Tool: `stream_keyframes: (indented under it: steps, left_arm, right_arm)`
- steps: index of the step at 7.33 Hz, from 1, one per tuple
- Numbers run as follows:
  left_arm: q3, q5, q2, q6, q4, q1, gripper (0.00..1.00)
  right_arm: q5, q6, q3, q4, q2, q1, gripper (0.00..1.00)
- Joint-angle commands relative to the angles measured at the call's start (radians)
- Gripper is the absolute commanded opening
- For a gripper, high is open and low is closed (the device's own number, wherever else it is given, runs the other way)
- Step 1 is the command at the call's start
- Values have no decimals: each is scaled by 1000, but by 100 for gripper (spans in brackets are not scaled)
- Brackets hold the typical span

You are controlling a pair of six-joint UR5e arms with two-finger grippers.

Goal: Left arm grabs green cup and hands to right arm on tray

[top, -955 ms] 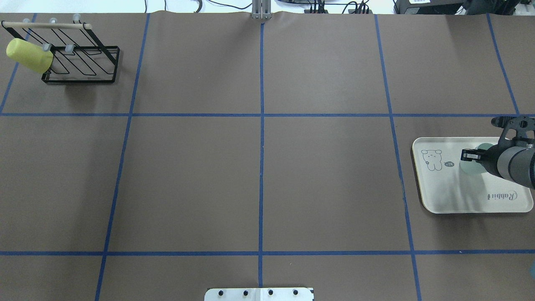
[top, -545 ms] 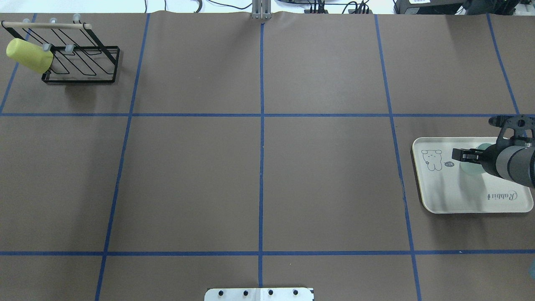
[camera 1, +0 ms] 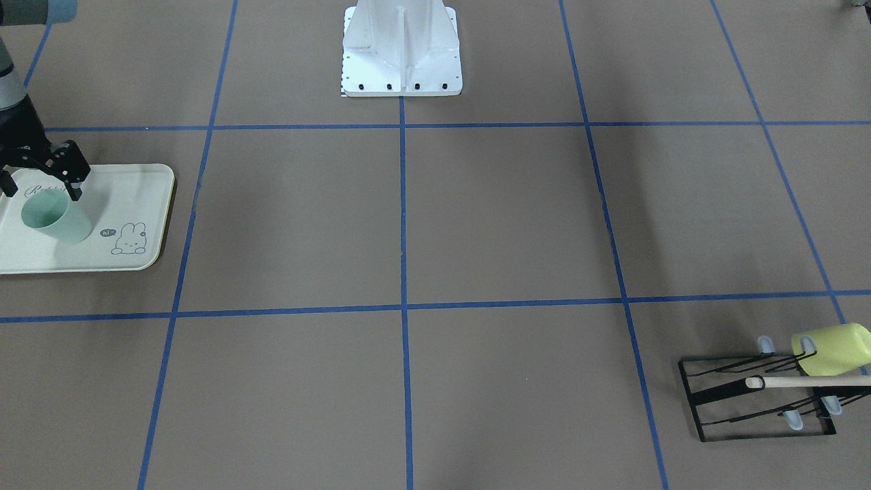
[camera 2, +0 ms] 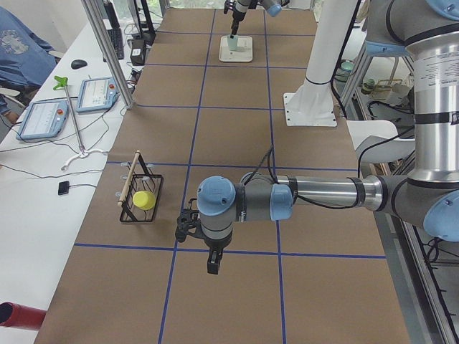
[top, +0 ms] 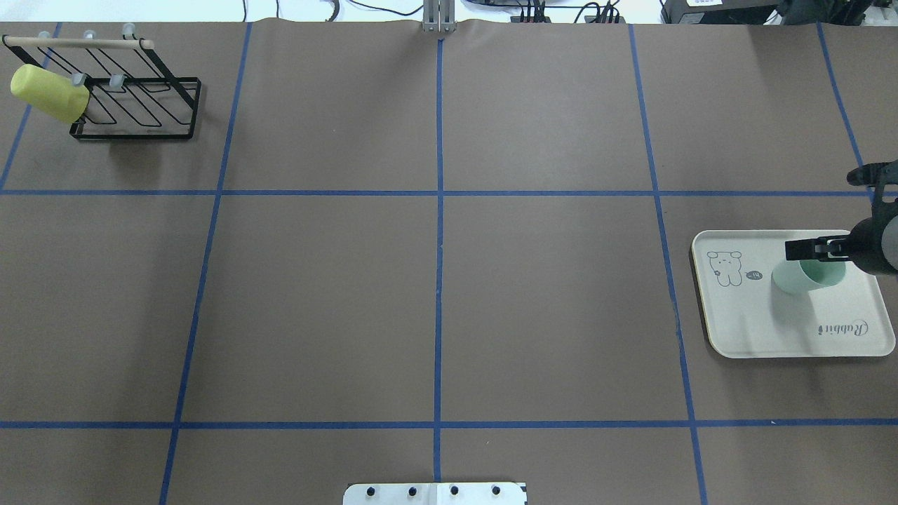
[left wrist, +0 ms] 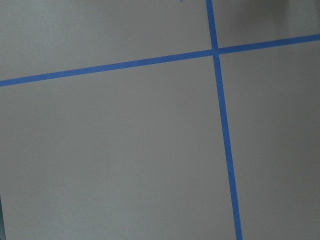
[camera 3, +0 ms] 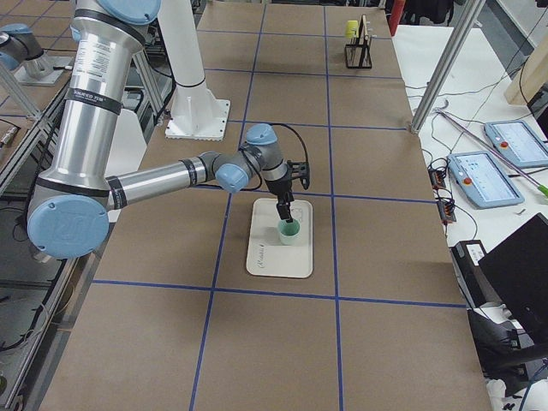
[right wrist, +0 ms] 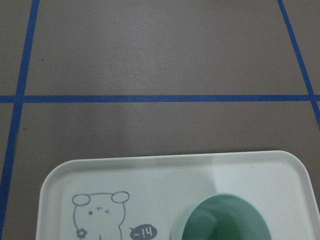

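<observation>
The pale mint-green cup (top: 807,276) stands upright on the cream tray (top: 772,330) at the table's right side. It also shows in the front view (camera 1: 56,216) and in the right wrist view (right wrist: 222,220), on the tray (right wrist: 150,175). My right gripper (camera 1: 41,182) is open, its fingers spread wider than the cup and just above its rim, not touching it; it shows overhead too (top: 817,247). My left gripper (camera 2: 213,264) shows only in the left side view, above bare table, so I cannot tell its state.
A black wire rack (top: 133,98) stands at the far left corner with a yellow-green cup (top: 49,92) hung on it. The robot's white base plate (camera 1: 401,61) sits at the table's middle edge. Blue tape lines grid the brown table.
My right gripper has risen from around the cup. The cup stays on the tray and shows more fully.
</observation>
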Motion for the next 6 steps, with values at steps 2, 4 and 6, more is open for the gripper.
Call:
stream_keyframes:
  steps: [2, 4, 6]
  left_arm:
    - [2, 0, 2, 0, 0, 0, 100]
    - [5, 0, 4, 2, 0, 0, 100]
    - [2, -2, 5, -2, 0, 0, 100]
  right_arm:
    - [224, -424, -3, -148, -5, 264, 100]
    - [299, -691, -34, -275, 6, 428, 100]
    - [402, -970, -102, -388, 34, 603, 100]
